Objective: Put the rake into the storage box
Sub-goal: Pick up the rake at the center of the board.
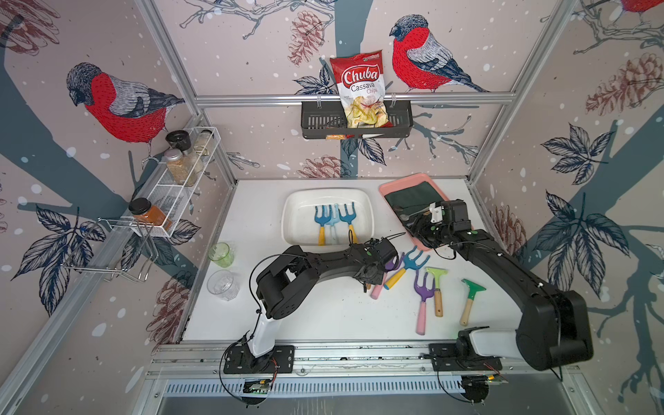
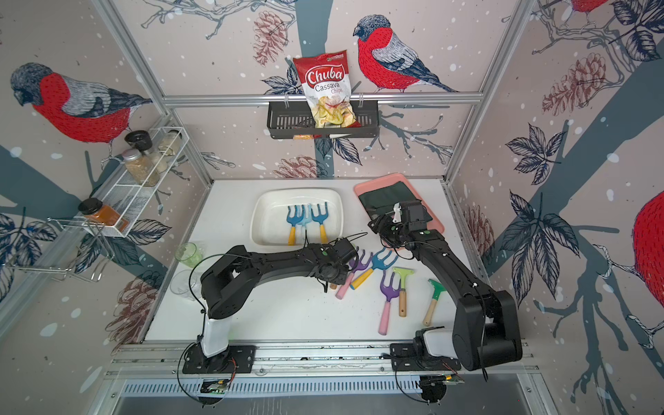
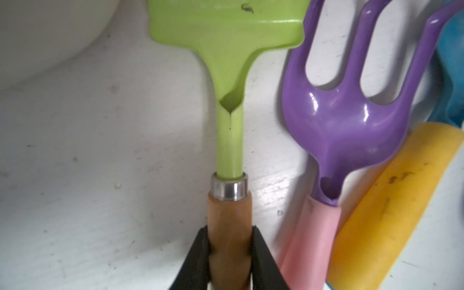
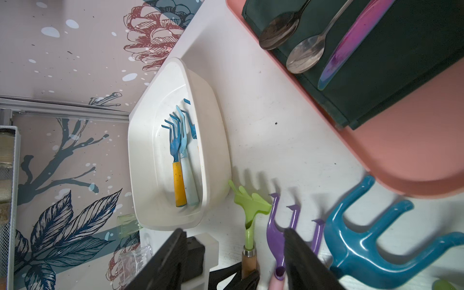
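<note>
A light green rake [image 3: 226, 50] with a wooden handle lies on the white table beside a purple rake [image 3: 346, 120]. My left gripper [image 3: 229, 251] is shut on its wooden handle. In both top views the left gripper [image 1: 370, 276] [image 2: 332, 273] covers that rake. The right wrist view shows the rake's head [image 4: 248, 203] just outside the storage box [image 4: 135, 155]. The storage box [image 1: 291, 215] is a white tub at the back middle, with three blue rakes [image 1: 334, 219] in it. My right gripper [image 1: 418, 224] [image 4: 236, 251] hangs open and empty at the pink tray's near edge.
Loose on the table right of the left gripper lie a blue rake [image 1: 407, 267], a purple one [image 1: 424, 298], a light green one [image 1: 436, 287] and a dark green one [image 1: 470, 298]. The pink tray [image 1: 390, 188] holds cloth and cutlery. Two glasses [image 1: 222, 269] stand left.
</note>
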`<state>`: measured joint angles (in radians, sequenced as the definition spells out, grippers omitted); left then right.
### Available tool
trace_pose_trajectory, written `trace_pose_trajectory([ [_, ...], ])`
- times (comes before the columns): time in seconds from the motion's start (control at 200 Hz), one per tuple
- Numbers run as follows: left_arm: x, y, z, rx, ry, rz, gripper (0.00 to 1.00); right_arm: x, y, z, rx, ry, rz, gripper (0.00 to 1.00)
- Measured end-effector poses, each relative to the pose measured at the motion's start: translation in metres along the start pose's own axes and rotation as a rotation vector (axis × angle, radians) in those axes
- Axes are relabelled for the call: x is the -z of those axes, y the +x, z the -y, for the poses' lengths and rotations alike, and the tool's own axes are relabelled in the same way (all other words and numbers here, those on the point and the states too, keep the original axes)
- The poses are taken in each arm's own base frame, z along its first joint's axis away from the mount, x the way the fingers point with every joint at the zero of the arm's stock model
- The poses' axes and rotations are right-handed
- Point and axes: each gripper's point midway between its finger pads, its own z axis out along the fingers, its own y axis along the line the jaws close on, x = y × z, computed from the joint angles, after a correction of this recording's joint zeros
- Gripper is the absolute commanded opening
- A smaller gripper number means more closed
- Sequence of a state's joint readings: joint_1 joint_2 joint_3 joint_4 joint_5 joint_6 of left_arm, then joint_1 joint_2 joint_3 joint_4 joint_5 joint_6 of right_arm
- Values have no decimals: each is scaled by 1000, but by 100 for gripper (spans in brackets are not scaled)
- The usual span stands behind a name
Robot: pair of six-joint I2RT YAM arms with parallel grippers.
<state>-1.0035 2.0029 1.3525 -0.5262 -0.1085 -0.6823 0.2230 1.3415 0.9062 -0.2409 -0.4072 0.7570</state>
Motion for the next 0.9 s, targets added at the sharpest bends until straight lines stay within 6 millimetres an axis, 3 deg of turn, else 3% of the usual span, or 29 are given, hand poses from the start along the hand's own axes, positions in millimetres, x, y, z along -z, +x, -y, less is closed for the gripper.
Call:
trace_pose_trajectory([
  [0.22, 5, 1, 2, 2, 14, -9, 13, 1, -1, 0, -1, -4, -2, 65],
  [0.565, 46, -20, 20, 26, 103, 52, 12, -3, 8, -1, 5, -12, -24, 64],
  [0.9, 80, -42, 42, 39, 204, 107, 12, -23, 51, -32, 68, -69, -129, 63],
])
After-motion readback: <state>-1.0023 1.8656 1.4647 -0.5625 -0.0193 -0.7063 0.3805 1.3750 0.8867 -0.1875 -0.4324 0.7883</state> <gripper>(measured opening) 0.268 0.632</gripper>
